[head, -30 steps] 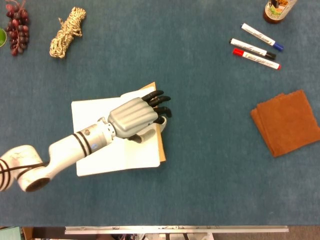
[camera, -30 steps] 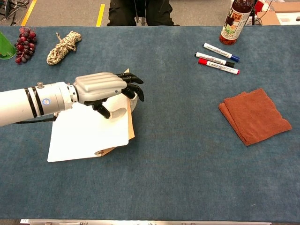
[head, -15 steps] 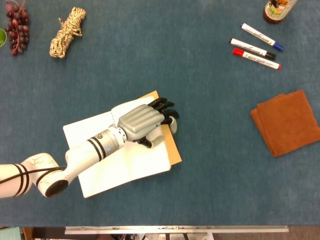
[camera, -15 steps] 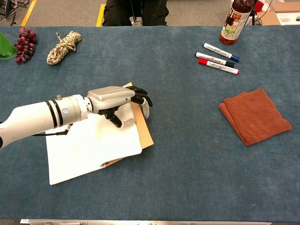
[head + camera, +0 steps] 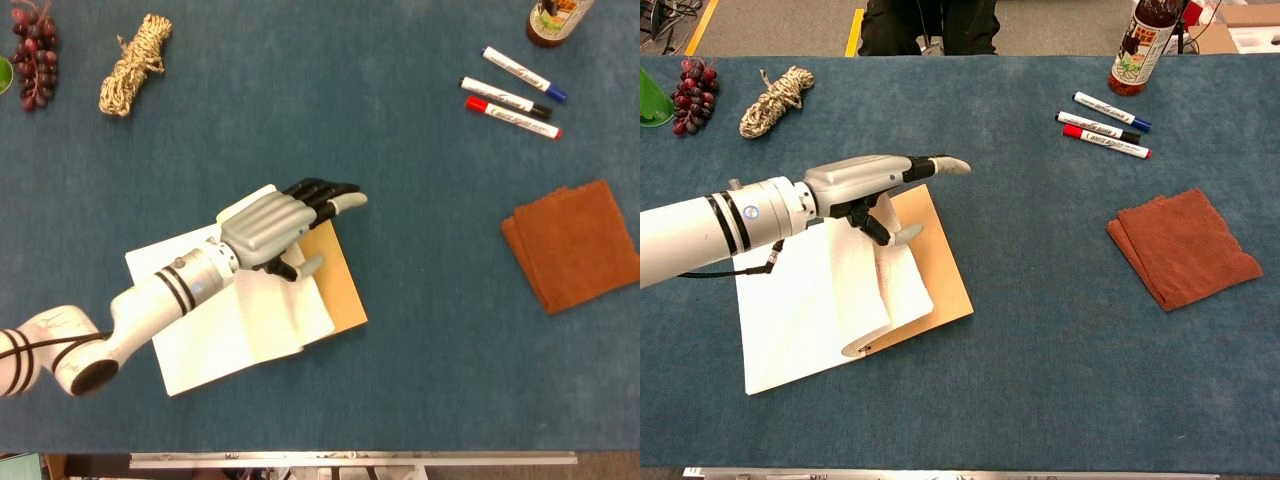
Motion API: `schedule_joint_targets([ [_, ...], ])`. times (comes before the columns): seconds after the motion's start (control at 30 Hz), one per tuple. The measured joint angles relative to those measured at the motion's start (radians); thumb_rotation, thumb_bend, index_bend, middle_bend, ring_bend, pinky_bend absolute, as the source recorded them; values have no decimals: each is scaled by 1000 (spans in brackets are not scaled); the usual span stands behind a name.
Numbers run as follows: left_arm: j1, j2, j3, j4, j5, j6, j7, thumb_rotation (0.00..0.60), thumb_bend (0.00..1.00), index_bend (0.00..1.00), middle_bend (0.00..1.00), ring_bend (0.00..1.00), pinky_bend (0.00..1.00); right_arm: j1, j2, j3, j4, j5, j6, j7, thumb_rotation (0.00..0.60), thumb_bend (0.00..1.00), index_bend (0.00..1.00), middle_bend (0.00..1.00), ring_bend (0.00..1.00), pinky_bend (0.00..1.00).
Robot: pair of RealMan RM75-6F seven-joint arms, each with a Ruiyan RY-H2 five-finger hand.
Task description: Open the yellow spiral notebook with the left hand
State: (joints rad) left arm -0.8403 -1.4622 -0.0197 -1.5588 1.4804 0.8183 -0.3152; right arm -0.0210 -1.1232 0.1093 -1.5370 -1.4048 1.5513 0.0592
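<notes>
Notebook lies open on the blue tabletop, a little left of the middle, turned at an angle. Its white pages are spread to the left and the tan back cover shows bare on the right side. Some pages stand up in a curl near the binding, seen best in the chest view.

My left hand is above the upper part of the notebook, with my left arm coming in from the lower left. My fingers are stretched out almost flat and close together, pointing to the upper right past the cover's edge, and they hold nothing. My thumb points down and is just beside the standing pages; whether it touches them I cannot tell. My right hand is not seen in either view.

Well apart on the right lies a folded brown cloth. At the far right edge are three markers and a bottle. At the far left are a bundle of rope and dark grapes.
</notes>
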Motion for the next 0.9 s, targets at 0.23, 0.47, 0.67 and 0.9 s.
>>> schedule_joint_targets([
  [0.23, 51, -8, 16, 17, -31, 27, -35, 600, 455, 0, 2, 0, 21, 0, 0, 0, 7, -5, -3, 10, 600, 245, 328, 282, 222, 307],
  [0.47, 70, -20, 22, 54, -16, 62, -8, 600, 455, 0, 3, 0, 21, -2, 4, 1, 2, -9, 4, 8, 600, 244, 327, 282, 223, 307],
  [0.67, 96, 40, 6, 31, -4, 135, 33, 600, 455, 0, 5, 0, 21, 0, 6, 4, 2, -8, 1, 8, 600, 244, 328, 282, 222, 307],
  [0.9, 147, 163, 1, -33, -14, 193, 82, 600, 454, 0, 12, 0, 21, 10, 10, 7, 0, -12, -11, 2, 600, 245, 328, 282, 222, 307],
])
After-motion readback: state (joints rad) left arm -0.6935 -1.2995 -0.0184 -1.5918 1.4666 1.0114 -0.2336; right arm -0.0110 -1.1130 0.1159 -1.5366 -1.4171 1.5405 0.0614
